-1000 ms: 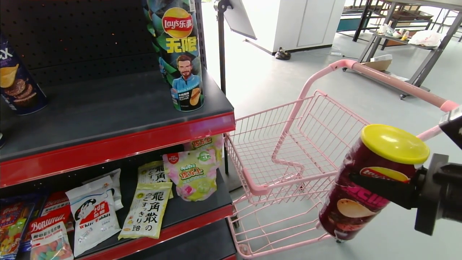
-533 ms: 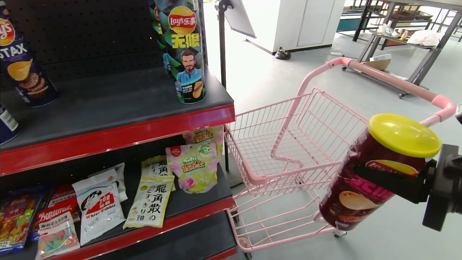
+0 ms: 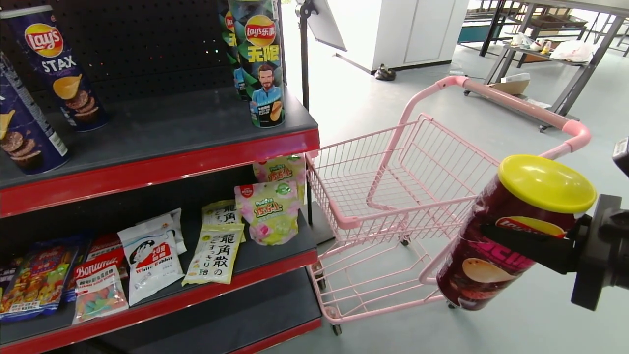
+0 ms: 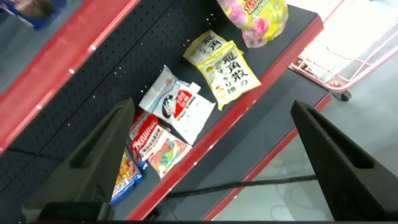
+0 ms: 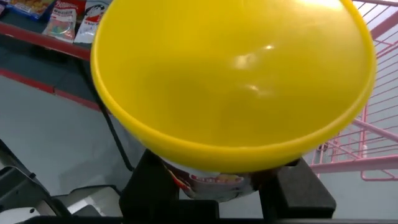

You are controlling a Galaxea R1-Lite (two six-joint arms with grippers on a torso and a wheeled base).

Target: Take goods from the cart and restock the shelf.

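A dark shelf (image 3: 162,167) with red edges stands on a grey floor (image 3: 373,103), with a pink wire cart (image 3: 516,101) beside it and metal tables (image 3: 565,59) behind. The maroon chip can (image 3: 491,265) hangs just right of the cart, tilted, its yellow lid (image 3: 545,182) up and rightward. The right gripper (image 5: 227,186), level at the right, clamps the can's middle. The left gripper (image 4: 211,168) faces the snack bags (image 4: 180,106), fingers spread wide, empty
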